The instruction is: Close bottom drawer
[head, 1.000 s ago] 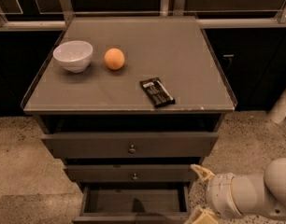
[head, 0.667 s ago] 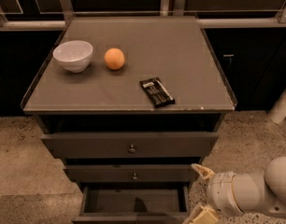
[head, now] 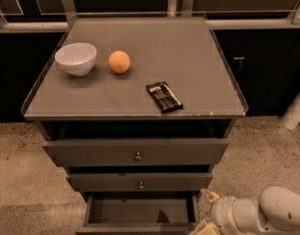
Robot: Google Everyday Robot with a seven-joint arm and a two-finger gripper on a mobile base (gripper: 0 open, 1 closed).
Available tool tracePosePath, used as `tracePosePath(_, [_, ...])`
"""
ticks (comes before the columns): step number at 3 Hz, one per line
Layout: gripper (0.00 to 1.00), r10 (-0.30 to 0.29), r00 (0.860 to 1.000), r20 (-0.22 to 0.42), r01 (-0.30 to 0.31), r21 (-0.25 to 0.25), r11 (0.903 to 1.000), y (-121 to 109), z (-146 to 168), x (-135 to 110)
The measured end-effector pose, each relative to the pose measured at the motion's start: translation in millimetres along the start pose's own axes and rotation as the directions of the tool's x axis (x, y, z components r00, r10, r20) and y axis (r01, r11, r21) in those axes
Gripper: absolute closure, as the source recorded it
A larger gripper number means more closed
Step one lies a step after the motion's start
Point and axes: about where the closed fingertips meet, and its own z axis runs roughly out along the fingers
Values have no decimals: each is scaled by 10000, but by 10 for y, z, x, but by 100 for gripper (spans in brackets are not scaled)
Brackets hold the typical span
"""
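The bottom drawer (head: pixel 140 210) stands pulled out at the foot of the dark grey-brown cabinet, its empty inside showing; its front and knob are cut off by the lower edge of the view. The middle drawer (head: pixel 140 181) and top drawer (head: pixel 136 152) above it sit nearly shut, each with a small round knob. My gripper (head: pixel 205 212) is at the lower right, just beside the open drawer's right side, on a white arm (head: pixel 267 212). Its cream fingertips (head: pixel 209 196) point left toward the drawer.
On the cabinet top (head: pixel 189 58) stand a white bowl (head: pixel 75 58), an orange (head: pixel 119 61) and a dark snack bar (head: pixel 163 96). Dark cabinets and metal rails run behind. Speckled floor (head: pixel 22 180) lies on both sides. A white post (head: pixel 296 107) stands at the right.
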Motion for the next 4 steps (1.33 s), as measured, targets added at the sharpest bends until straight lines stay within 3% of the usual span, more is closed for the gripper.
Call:
tracePosePath(1, [18, 516, 9985, 163, -507, -498, 9975, 86, 230, 186])
tracePosePath(3, [65, 683, 9972, 302, -666, -538, 9963, 61, 307, 248])
tracePosePath(4, [88, 1214, 9901, 701, -1192, -350, 9923, -262, 464, 553])
